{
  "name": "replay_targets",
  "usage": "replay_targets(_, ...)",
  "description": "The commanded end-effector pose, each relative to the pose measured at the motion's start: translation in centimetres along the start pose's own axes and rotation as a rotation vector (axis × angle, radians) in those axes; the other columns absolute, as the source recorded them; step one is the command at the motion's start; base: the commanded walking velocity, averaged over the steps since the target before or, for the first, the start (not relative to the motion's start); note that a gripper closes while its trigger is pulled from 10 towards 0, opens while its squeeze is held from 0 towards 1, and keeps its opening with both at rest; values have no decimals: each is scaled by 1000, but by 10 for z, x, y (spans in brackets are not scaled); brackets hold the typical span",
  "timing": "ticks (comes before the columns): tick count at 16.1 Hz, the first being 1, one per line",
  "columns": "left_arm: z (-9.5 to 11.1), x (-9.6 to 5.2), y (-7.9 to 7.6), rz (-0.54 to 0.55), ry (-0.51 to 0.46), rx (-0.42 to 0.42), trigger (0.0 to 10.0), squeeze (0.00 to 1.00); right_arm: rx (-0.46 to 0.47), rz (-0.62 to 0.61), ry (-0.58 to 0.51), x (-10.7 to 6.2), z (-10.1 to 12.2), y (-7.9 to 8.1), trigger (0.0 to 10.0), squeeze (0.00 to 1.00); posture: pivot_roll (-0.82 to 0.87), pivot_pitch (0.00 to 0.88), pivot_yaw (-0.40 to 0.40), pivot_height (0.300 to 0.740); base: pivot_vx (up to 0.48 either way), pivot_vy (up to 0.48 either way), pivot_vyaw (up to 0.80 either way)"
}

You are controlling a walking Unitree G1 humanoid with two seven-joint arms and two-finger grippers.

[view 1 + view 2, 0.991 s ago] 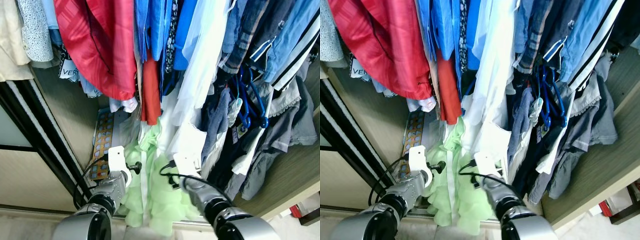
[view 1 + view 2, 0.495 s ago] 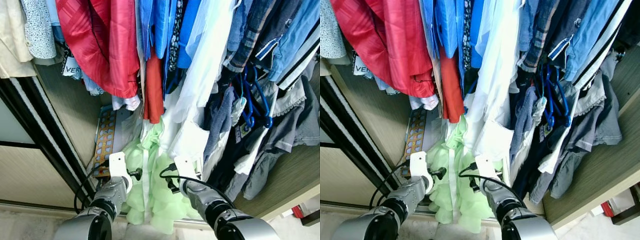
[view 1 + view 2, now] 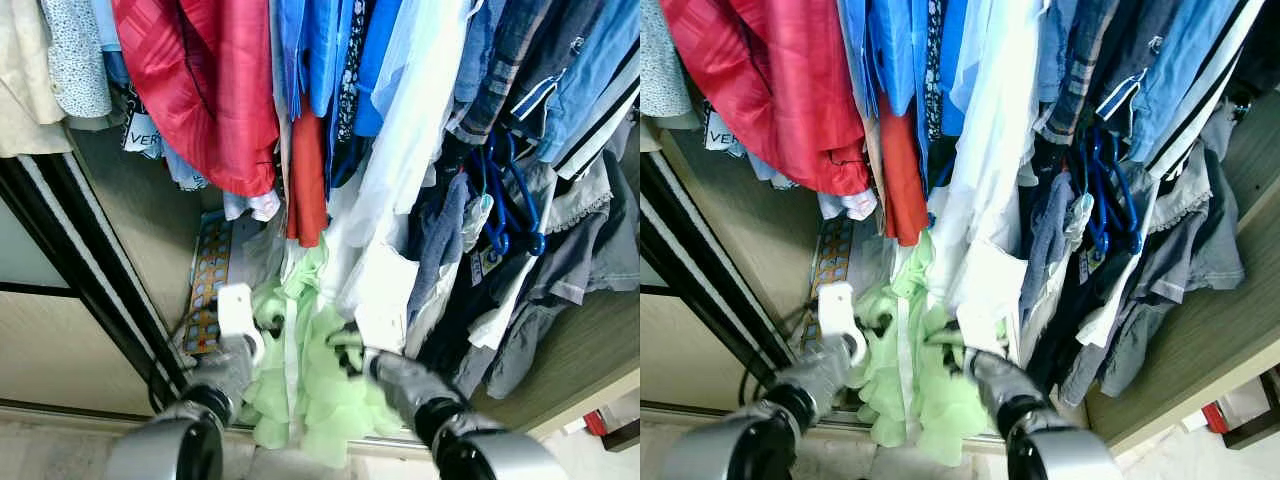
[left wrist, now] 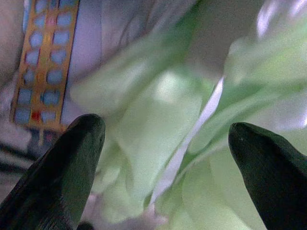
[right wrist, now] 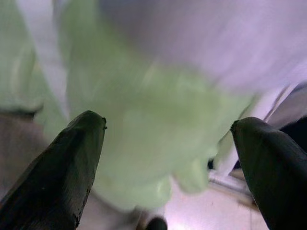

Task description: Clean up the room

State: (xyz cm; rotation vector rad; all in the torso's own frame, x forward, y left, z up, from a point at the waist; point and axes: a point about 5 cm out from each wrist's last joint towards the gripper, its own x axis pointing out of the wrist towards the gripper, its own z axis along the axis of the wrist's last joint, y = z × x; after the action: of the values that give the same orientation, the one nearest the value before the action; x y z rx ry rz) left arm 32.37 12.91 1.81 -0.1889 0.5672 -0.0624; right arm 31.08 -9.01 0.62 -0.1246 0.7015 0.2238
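A pale green ruffled garment (image 3: 320, 385) hangs low in an open wardrobe, its hem near the floor, below a white shirt (image 3: 400, 170). Both silver arms reach toward it from below. My left gripper (image 4: 165, 158) is open, its black fingers (image 4: 62, 167) spread wide before the green folds. My right gripper (image 5: 168, 163) is open too, its fingers (image 5: 268, 167) on either side of the green cloth. In the head views the left wrist (image 3: 235, 325) is at the garment's left edge and the right wrist (image 3: 385, 360) at its right. Motion blur softens both arms.
A rail of hanging clothes fills the wardrobe: a red shirt (image 3: 200, 80), blue tops (image 3: 320, 50), dark and denim pieces with blue hangers (image 3: 505, 200). A patterned orange-and-blue board (image 3: 208, 285) leans on the left wall. A black sliding-door frame (image 3: 80, 260) runs at left.
Both arms are still at the green garment and now show motion blur. The head view has barely shifted.
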Motion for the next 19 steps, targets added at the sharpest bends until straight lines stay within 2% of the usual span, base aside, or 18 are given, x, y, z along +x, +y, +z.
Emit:
replay_targets(1,21,1,-2,-70,-88,77,10000,0,13,13,-81,0,24,-6,10000,0,-90,0,-17,740,0,0,0)
replay_targets(2,35,0,4,-82,-160,93,10000,0,-9,29,-117,-1,34,-9,10000,0,-91,0,-16,740,0,0,0)
replay_targets(3,48,-1,12,-88,-214,93,10000,0,12,60,-134,-1,40,-10,10000,0,-92,0,-14,740,0,0,0)
replay_targets(5,62,-5,26,-122,-270,83,10000,0,32,125,-164,-2,48,-9,10000,0,-90,0,-22,740,0,0,0)
replay_targets(7,64,-9,31,-182,-299,153,10000,0,33,169,-196,-4,51,-13,10000,0,-79,0,-29,740,0,0,0)
replay_targets(8,68,-14,34,-232,-345,215,10000,0,71,213,-234,-6,54,-16,10000,0,-72,0,-35,740,0,0,0)
replay_targets(9,68,-16,34,-249,-362,218,10000,0,52,225,-238,-7,53,-16,10000,0,-71,0,-35,740,0,0,0)
replay_targets(11,66,-33,30,-323,-506,234,10000,0,30,226,-315,-12,53,-16,10000,0,-63,0,-36,740,0,0,0)
replay_targets(12,63,-38,29,-332,-527,222,10000,0,20,221,-344,-15,53,-16,10000,0,-63,0,-35,740,0,0,0)
replay_targets(14,48,-66,41,-295,-612,208,10000,0,21,116,-410,-28,43,-23,10000,0,-69,0,-46,740,0,0,0)
replay_targets(15,35,-75,51,-259,-589,230,10000,0,16,90,-433,-33,35,-28,10000,0,-65,0,-57,740,0,0,0)
replay_targets(16,16,-90,73,-190,-543,305,10000,0,-27,-59,-433,-42,24,-50,10000,0,-57,0,-79,740,0,0,0)
replay_targets(18,20,-102,90,-98,-565,272,10000,0,-47,-130,-444,-49,26,-63,10000,0,-60,0,-97,740,0,0,0)
replay_targets(19,29,-110,96,-64,-600,242,10000,0,-60,-87,-417,-53,27,-66,10000,0,-62,0,-102,740,0,0,0)
